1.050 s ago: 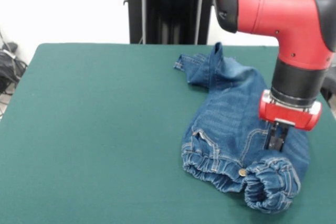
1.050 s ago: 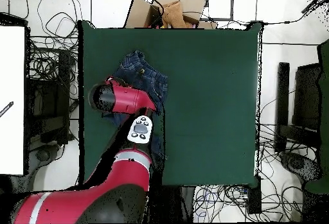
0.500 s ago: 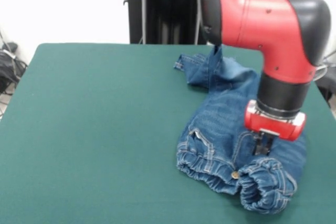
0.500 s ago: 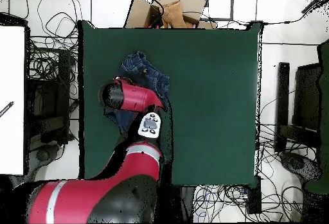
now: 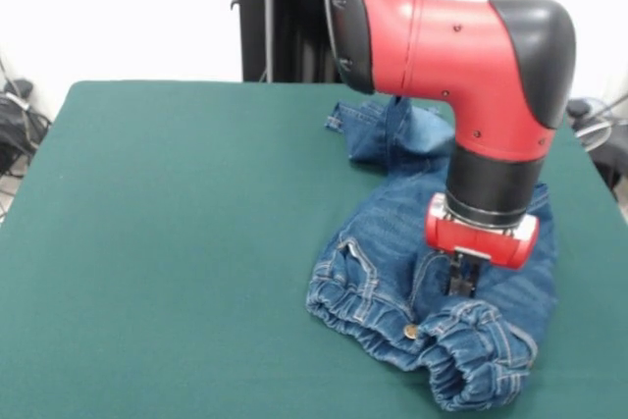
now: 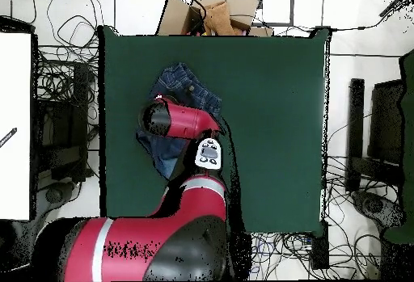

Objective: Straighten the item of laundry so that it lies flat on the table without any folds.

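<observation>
The item of laundry (image 5: 392,242), a small pair of blue jeans, lies rumpled on the right part of the green table (image 5: 167,223). Its gathered waistband (image 5: 412,326) with a brass button faces the near edge, curled over on itself at the right. The legs bunch up toward the far side. My gripper (image 5: 461,284) points straight down just behind the waistband, shut on a pinch of denim. In the overhead view the red arm covers the gripper, and the jeans (image 6: 182,85) show only above and to the left of the arm on the table (image 6: 267,117).
The jeans lie close to the table's right edge (image 5: 589,183) in the front view, with wide green cloth to their left. Off the table, the overhead view shows a cardboard box (image 6: 210,8), a white board (image 6: 14,125), black equipment (image 6: 356,133) and loose cables.
My gripper has moved left and slightly toward the near edge in the front view, dragging the waistband end of the jeans with it. The far leg ends have barely moved.
</observation>
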Action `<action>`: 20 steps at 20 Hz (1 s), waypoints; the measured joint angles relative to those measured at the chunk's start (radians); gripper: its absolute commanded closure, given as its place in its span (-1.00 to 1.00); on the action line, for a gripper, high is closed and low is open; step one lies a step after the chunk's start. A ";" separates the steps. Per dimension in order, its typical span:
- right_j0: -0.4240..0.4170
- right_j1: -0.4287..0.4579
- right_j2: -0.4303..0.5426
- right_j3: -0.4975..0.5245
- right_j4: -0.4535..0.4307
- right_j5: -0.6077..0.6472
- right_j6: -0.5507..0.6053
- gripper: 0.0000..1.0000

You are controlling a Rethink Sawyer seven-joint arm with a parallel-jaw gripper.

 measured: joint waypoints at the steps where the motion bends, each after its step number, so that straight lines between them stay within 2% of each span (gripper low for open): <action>1: -0.007 -0.003 0.004 0.001 -0.014 0.000 0.000 1.00; 14: -0.050 -0.051 0.007 0.039 -0.114 0.000 0.000 1.00; 20: -0.097 -0.075 0.011 0.072 -0.165 0.000 0.000 1.00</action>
